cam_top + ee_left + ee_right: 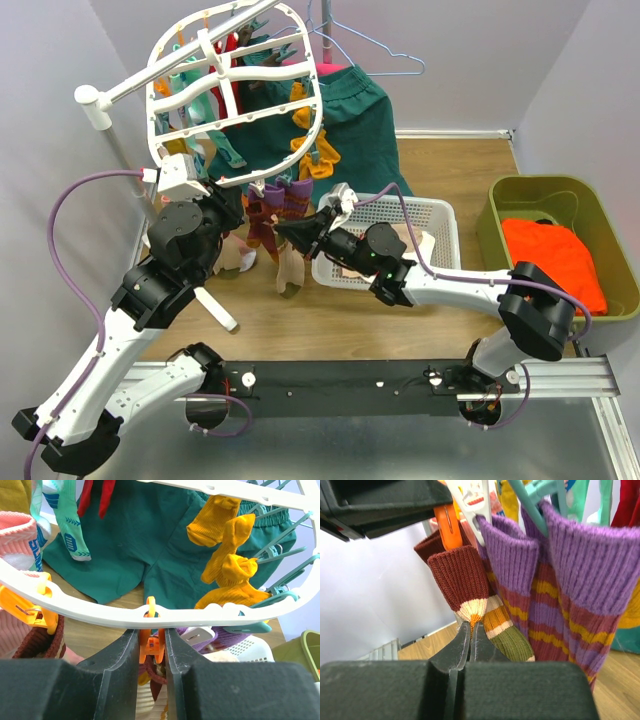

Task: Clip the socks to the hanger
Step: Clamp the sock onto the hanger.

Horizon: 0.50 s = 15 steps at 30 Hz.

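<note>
The left gripper [151, 639] is clenching an orange clip [151, 652] that is dangling from the near rim of the hanger [100, 614]. The right gripper [470, 630] is pinching the striped band of a maroon sock [456, 572], jaws closed on the fabric. That sock is hanging under the rim with its long axis near vertical and its cuff pointing up at the clip, just beside a purple striped sock [580, 565] that is already clipped.
</note>
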Each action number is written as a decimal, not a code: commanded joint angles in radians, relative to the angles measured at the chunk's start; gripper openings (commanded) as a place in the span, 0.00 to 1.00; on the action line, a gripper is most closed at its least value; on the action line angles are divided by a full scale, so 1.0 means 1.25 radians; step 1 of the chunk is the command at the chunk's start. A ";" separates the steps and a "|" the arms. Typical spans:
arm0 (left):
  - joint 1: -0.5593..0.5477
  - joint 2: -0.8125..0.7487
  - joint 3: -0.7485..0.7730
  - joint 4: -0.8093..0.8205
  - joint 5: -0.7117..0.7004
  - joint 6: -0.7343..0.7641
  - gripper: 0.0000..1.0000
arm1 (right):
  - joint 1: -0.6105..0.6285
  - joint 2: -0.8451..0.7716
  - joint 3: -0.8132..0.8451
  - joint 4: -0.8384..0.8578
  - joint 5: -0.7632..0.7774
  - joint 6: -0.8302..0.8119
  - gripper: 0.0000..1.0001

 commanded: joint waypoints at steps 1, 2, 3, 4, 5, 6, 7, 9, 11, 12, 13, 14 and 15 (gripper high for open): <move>0.004 0.002 0.020 -0.011 -0.007 -0.022 0.23 | 0.003 0.007 0.033 0.056 0.022 0.004 0.01; 0.004 0.002 0.022 -0.012 -0.006 -0.022 0.23 | 0.003 0.009 0.034 0.058 0.019 0.006 0.01; 0.004 0.002 0.020 -0.012 -0.005 -0.023 0.23 | 0.003 0.010 0.038 0.063 0.020 0.008 0.01; 0.004 0.002 0.020 -0.012 -0.005 -0.023 0.23 | 0.004 0.011 0.041 0.068 0.019 0.008 0.01; 0.004 0.002 0.019 -0.013 -0.005 -0.026 0.23 | 0.004 0.012 0.043 0.069 0.020 0.008 0.01; 0.004 0.003 0.019 -0.013 -0.005 -0.026 0.23 | 0.003 0.013 0.049 0.069 0.020 0.007 0.01; 0.004 0.003 0.018 -0.015 -0.004 -0.027 0.23 | 0.003 0.015 0.049 0.070 0.024 0.007 0.01; 0.004 0.003 0.018 -0.013 -0.003 -0.030 0.23 | 0.004 0.017 0.054 0.072 0.024 0.005 0.01; 0.004 0.003 0.018 -0.013 -0.001 -0.032 0.23 | 0.003 0.020 0.057 0.075 0.023 0.008 0.01; 0.004 0.003 0.018 -0.013 -0.001 -0.032 0.23 | 0.003 0.021 0.058 0.077 0.020 0.009 0.01; 0.004 0.004 0.018 -0.013 0.000 -0.032 0.23 | 0.003 0.026 0.061 0.077 0.019 0.010 0.01; 0.004 0.004 0.019 -0.013 0.000 -0.033 0.23 | 0.004 0.026 0.065 0.077 0.012 0.010 0.01; 0.005 0.004 0.019 -0.013 0.000 -0.035 0.23 | 0.003 0.027 0.067 0.078 0.007 0.013 0.01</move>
